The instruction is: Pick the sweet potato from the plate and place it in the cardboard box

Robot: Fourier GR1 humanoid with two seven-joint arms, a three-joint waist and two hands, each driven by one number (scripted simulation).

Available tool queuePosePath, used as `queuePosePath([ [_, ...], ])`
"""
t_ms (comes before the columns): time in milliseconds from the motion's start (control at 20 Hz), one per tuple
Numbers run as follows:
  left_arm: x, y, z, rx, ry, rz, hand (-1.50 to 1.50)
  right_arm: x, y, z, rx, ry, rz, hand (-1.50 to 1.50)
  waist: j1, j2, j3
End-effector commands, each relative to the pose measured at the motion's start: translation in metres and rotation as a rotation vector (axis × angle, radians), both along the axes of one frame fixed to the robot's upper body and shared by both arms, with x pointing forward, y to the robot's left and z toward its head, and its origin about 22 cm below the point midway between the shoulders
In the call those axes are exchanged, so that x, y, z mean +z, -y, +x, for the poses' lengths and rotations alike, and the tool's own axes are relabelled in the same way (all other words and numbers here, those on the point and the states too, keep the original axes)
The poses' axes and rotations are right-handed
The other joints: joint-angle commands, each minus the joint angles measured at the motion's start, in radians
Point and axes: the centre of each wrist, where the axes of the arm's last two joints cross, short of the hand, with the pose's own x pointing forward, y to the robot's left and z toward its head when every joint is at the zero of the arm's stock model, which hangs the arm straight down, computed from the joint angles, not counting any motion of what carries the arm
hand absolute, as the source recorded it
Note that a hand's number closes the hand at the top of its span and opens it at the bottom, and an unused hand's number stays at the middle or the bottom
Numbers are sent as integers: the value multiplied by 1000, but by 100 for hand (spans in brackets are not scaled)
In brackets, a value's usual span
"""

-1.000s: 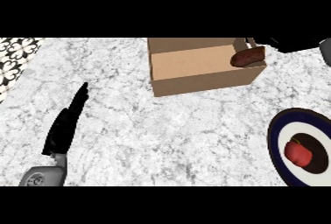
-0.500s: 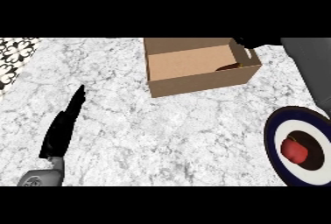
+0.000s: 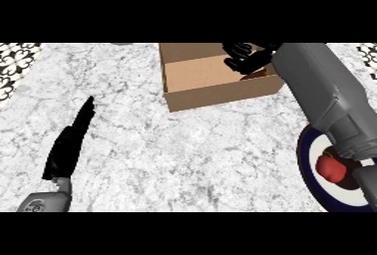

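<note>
My right hand (image 3: 244,56), black, has its fingers curled but empty above the sweet potato (image 3: 259,74). Only a dark brown sliver shows, low inside the cardboard box (image 3: 221,94). The box is plain tan, open-topped, far centre. Round plate (image 3: 304,155) near right: navy rim, white ring, a glossy red fruit (image 3: 331,168) still on it. White-grey veined marble counter (image 3: 184,159). Left hand (image 3: 70,142) lies flat with straight fingers, holding nothing, near left. Versus half a second ago: my grey right forearm (image 3: 320,89) now covers the plate's far edge, and the hand is further in over the box.
</note>
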Motion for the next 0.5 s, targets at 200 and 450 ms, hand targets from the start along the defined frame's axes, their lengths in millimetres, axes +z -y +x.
queuePosePath([
  [200, 6, 4, -4, 9, 15, 5, 0, -52, -16, -9, 29, -149, -24, -150, -1, 2, 1],
  [450, 5, 6, -4, 8, 13, -11, 0, -59, -45, -13, 50, -227, 82, -150, -5, 0, 0],
])
